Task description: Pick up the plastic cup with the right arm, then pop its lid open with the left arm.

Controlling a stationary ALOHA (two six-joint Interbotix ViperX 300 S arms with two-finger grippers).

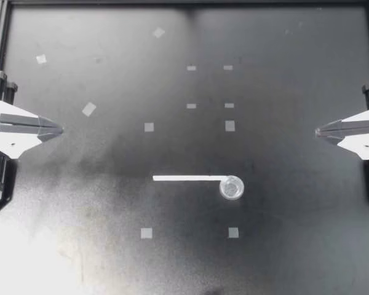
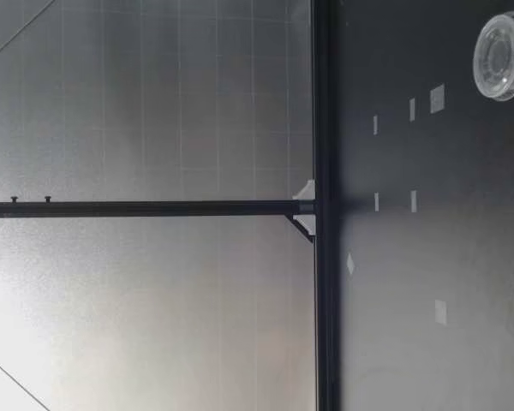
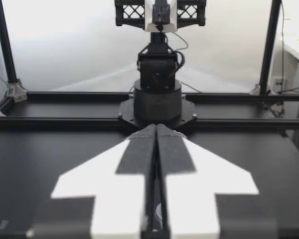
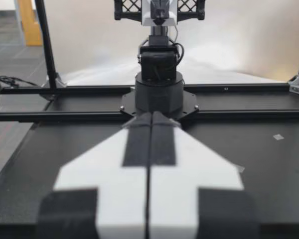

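Left gripper [image 1: 58, 129] is held level at the left edge of the surface [image 1: 283, 80], pointing toward the middle. It is closed and holds nothing. Right gripper [image 1: 318, 131] mirrors it at the right edge, also closed and empty. Both wrist views show the fingers meeting in a tight seam.

Cup [image 1: 232, 187] sits on the surface right of centre, well apart from both grippers and nearer the right one. It is small, round and clear, and concentric rings show in the low view. Strip [image 1: 187, 178] is white and lies flat. One end touches the cup and it runs straight toward the left side. Tape squares [image 1: 149, 127] dot the surface around them.
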